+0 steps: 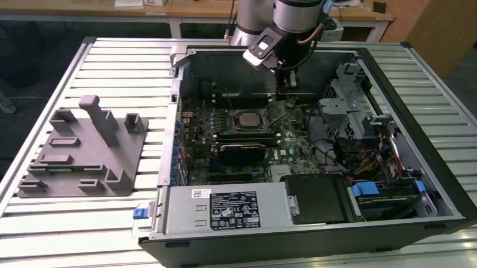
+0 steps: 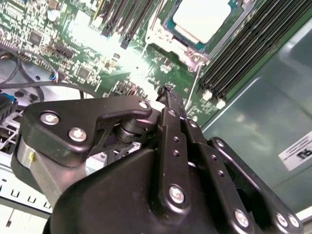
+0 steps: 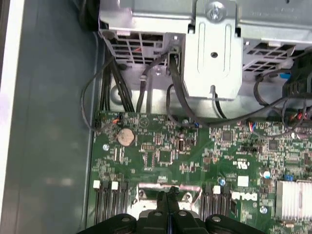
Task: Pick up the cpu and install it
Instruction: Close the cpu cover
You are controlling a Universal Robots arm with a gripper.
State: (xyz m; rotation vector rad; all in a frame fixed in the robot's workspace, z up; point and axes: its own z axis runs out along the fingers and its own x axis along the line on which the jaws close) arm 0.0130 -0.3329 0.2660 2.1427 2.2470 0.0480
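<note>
The big open black metal computer case [image 1: 223, 70] lies on a slatted table [image 1: 111, 56]. On its green motherboard [image 3: 195, 146], the black gripper [image 2: 168, 95] hangs narrow and empty near the socketed small silvery square cpu [image 2: 202, 17].

The cpu [image 2: 202, 17] runs past the picture's edge in the second wrist view. In the first wrist view the gripper [image 3: 168, 195] hides the middle of the socket [image 3: 145, 194].
</note>
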